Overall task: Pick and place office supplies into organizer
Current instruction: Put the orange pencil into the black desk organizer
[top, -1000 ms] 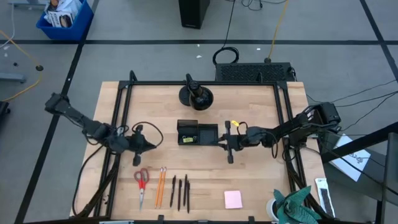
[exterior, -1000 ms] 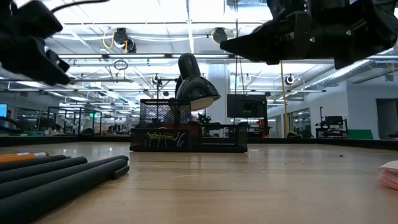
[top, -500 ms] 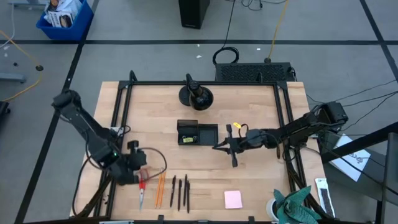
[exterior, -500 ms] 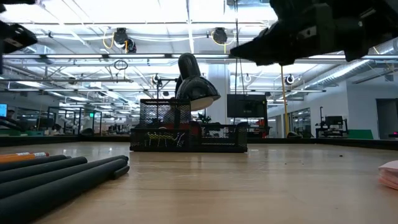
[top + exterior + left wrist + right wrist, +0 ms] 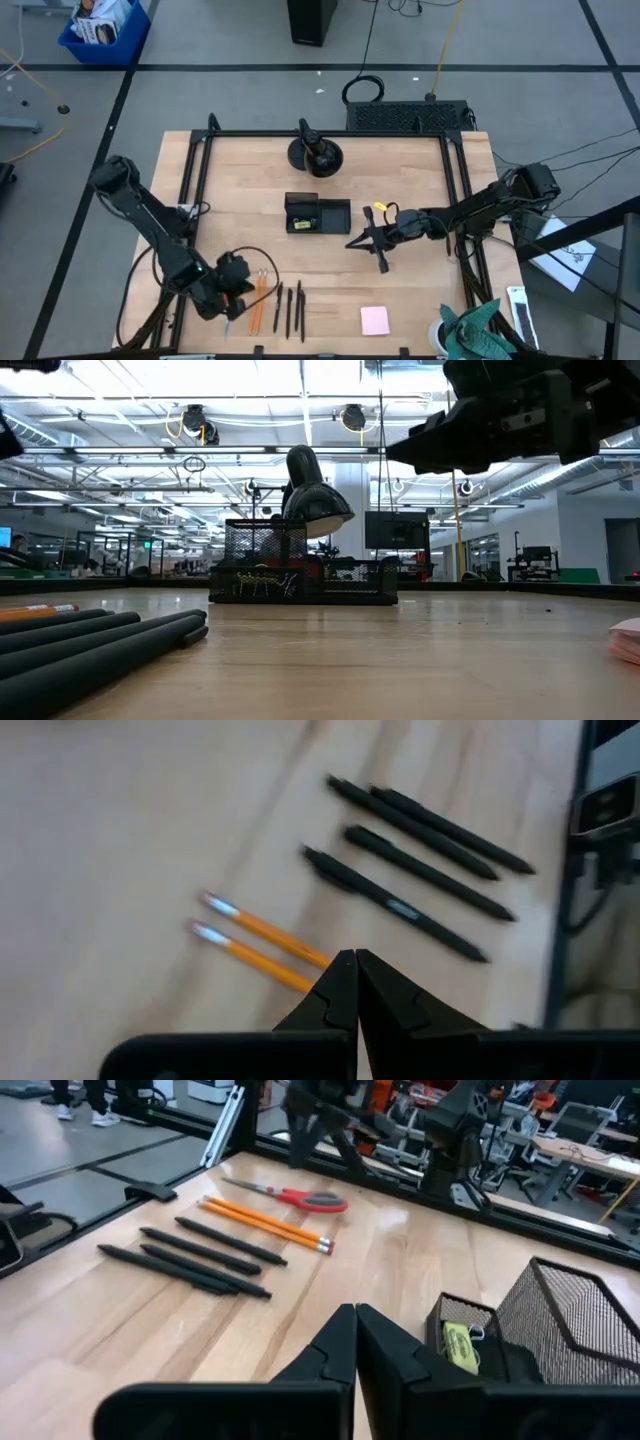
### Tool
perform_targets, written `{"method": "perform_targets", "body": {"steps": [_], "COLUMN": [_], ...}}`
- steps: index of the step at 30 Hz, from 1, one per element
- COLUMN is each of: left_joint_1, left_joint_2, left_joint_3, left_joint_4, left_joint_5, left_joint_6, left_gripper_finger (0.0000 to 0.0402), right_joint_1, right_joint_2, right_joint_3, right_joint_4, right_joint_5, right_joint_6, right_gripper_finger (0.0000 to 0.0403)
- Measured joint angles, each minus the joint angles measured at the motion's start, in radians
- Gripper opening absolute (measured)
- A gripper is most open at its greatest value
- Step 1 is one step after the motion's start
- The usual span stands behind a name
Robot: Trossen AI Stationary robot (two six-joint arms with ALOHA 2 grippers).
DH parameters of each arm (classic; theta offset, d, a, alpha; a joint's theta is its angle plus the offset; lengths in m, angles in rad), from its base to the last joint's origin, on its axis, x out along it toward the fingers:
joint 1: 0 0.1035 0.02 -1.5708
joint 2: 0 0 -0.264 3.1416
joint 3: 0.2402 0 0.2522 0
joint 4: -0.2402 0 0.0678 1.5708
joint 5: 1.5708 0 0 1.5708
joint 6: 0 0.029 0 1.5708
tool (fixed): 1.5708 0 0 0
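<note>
Near the table's front left lie the red-handled scissors (image 5: 300, 1198), two orange pencils (image 5: 257, 303) (image 5: 262, 945) and four black pens (image 5: 290, 308) (image 5: 420, 860). My left gripper (image 5: 245, 287) (image 5: 352, 956) hangs shut just above the pencils, slanting down, and covers most of the scissors in the high view. A pink sticky-note pad (image 5: 375, 320) lies at the near edge. The black mesh organizer (image 5: 318, 215) (image 5: 520, 1330) stands mid-table with a yellow item (image 5: 460, 1345) inside. My right gripper (image 5: 352, 242) (image 5: 352, 1312) is shut, raised just right of the organizer.
A round black stand base (image 5: 315, 155) sits behind the organizer. Black frame rails (image 5: 195, 200) run along the table's sides. A green plant stands at the near right corner. A blue bin (image 5: 100, 30) stands on the floor, far left.
My left gripper has swung from beside the organizer's left toward the table's near edge, rolling as it went, and now hangs over the scissors and pencils. It has stayed shut. My right gripper has drifted slightly toward the near edge, still shut. Nothing on the table has moved.
</note>
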Motion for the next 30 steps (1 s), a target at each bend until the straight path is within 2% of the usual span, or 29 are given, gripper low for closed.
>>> {"method": "perform_targets", "body": {"steps": [4, 9, 15, 22, 26, 30], "left_joint_1": [0.001, 0.030, 0.084, 0.116, 0.155, 0.193], "left_joint_2": [0.069, 0.149, 0.173, 0.173, 0.173, 0.173], "left_joint_3": [0.006, 0.067, 0.116, 0.116, 0.116, 0.116], "left_joint_4": [0.089, 0.078, 0.105, 0.295, 0.249, 0.073], "left_joint_5": [0.082, 0.108, 0.111, 0.106, 0.098, 0.065], "left_joint_6": [-0.088, -0.105, 0.026, 0.232, 0.138, -0.138], "left_gripper_finger": [0.0005, 0.0005, 0.0005, 0.0005, 0.0005, 0.0005], "right_joint_1": [-0.001, -0.008, -0.008, -0.009, -0.010, -0.010], "right_joint_2": [-0.036, -0.130, -0.199, -0.220, -0.220, -0.220], "right_joint_3": [-0.035, -0.118, -0.252, -0.277, -0.274, -0.274], "right_joint_4": [0.000, 0.039, 0.282, 0.325, 0.341, 0.369], "right_joint_5": [-0.006, -0.144, -0.229, -0.231, -0.230, -0.208], "right_joint_6": [-0.026, 0.003, 0.034, 0.032, 0.031, 0.031], "right_gripper_finger": [0.0001, 0.0001, 0.0001, 0.0000, 0.0000, 0.0000]}}
